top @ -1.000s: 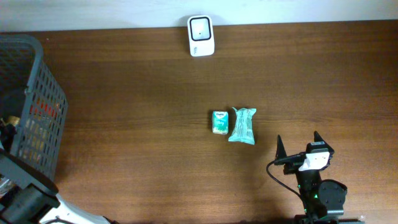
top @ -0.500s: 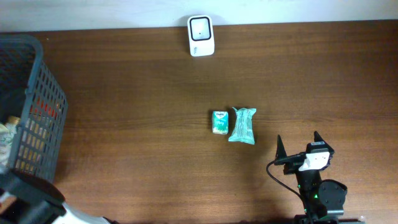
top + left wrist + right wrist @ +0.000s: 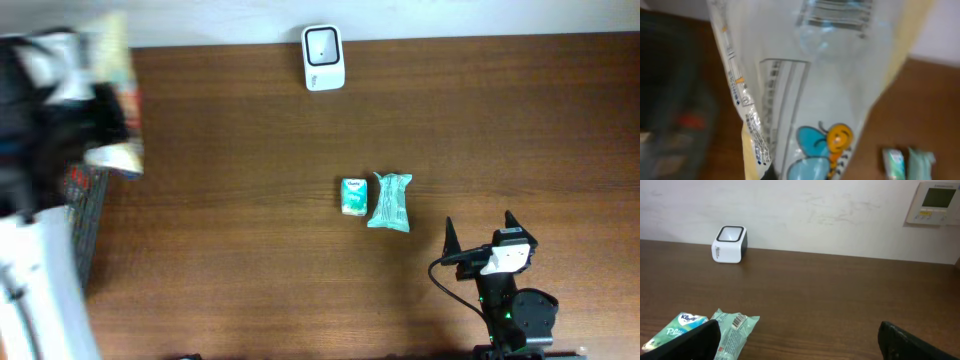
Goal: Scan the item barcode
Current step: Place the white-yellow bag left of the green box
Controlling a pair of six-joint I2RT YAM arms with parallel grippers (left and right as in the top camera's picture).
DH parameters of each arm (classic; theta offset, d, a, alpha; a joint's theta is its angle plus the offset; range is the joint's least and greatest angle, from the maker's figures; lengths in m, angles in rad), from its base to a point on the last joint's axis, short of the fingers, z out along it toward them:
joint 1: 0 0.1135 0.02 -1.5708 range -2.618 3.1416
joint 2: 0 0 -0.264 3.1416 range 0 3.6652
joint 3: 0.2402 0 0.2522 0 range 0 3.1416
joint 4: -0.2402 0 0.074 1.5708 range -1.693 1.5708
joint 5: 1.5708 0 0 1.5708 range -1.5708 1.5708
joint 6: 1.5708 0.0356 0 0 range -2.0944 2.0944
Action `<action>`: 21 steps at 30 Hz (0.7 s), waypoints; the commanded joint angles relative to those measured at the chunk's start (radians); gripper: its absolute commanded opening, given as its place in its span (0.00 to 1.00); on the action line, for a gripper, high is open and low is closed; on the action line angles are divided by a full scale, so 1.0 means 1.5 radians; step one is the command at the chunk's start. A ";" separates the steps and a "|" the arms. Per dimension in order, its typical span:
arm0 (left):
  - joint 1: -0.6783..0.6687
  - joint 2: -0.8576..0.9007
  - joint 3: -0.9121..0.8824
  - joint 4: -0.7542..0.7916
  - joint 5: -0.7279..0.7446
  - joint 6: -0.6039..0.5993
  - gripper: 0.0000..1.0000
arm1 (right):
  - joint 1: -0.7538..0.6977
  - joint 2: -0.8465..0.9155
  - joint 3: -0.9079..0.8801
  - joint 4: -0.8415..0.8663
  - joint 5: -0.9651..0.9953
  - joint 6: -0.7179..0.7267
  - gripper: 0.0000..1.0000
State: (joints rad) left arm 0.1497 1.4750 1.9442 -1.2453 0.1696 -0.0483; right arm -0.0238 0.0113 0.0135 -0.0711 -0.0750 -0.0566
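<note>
**Left arm holds a snack bag up at the table's far left corner**

From overhead, the left gripper (image 3: pixel 100 105) is a dark blur at the far left corner of the table (image 3: pixel 230 250). It is closed on a pale snack bag (image 3: pixel 118 95), which hangs in the air above the basket (image 3: pixel 88 215). The white scanner (image 3: pixel 323 57) stands at the back edge of the table, well apart from the bag. Near the middle, a small green tissue pack (image 3: pixel 353 196) lies just beside a teal wipes packet (image 3: pixel 389 202). The right gripper (image 3: pixel 480 222) sits near the front edge, beyond the wipes packet, with its jaws spread wide and nothing between them.

The left wrist camera is almost filled by the snack bag (image 3: pixel 805 90). A barcode (image 3: pixel 835 12) shows near the top and a cartoon bee (image 3: pixel 837 140) lower down. The gripper's own fingers are hidden. The tissue pack (image 3: pixel 894 162) and wipes packet (image 3: pixel 922 162) peek in at the lower right.

From the right wrist, the right gripper (image 3: pixel 799 327) is fully open and empty. The tissue pack (image 3: pixel 675 330) and wipes packet (image 3: pixel 735 327) lie close in front at the left, the scanner (image 3: pixel 730 244) stands by the wall, and a wall panel (image 3: pixel 937 202) hangs at the upper right.
</note>
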 commanded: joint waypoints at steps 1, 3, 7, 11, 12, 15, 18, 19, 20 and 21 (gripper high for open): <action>-0.131 0.052 -0.109 0.010 -0.082 -0.060 0.00 | -0.002 -0.005 -0.005 0.000 0.006 0.001 0.99; -0.204 0.097 -0.213 0.071 -0.096 -0.121 0.00 | -0.002 -0.005 -0.005 0.000 0.006 0.001 0.99; -0.289 0.175 -0.319 0.170 -0.096 -0.204 0.00 | -0.002 -0.005 -0.005 0.000 0.006 0.001 0.99; -0.350 0.248 -0.338 0.231 -0.096 -0.232 0.00 | -0.002 -0.005 -0.005 0.000 0.006 0.001 0.99; -0.369 0.272 -0.338 0.248 -0.096 -0.238 0.00 | -0.002 -0.005 -0.005 0.000 0.006 0.001 0.99; -0.403 0.322 -0.338 0.286 -0.096 -0.245 0.00 | -0.002 -0.005 -0.005 0.000 0.006 0.001 0.99; -0.408 0.352 -0.338 0.289 -0.096 -0.265 0.49 | -0.002 -0.005 -0.005 0.000 0.006 0.001 0.99; -0.408 0.353 -0.338 0.288 -0.091 -0.264 0.77 | -0.002 -0.005 -0.005 0.000 0.006 0.001 0.99; -0.408 0.352 -0.336 0.286 -0.075 -0.264 0.91 | -0.002 -0.005 -0.005 0.000 0.005 0.001 0.99; -0.408 0.346 -0.330 0.283 -0.071 -0.264 0.99 | -0.002 -0.005 -0.005 0.000 0.006 0.001 0.99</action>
State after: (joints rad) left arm -0.4683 1.9965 1.4345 -0.8143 0.0410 -0.4206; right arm -0.0238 0.0109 0.0135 -0.0715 -0.0753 -0.0563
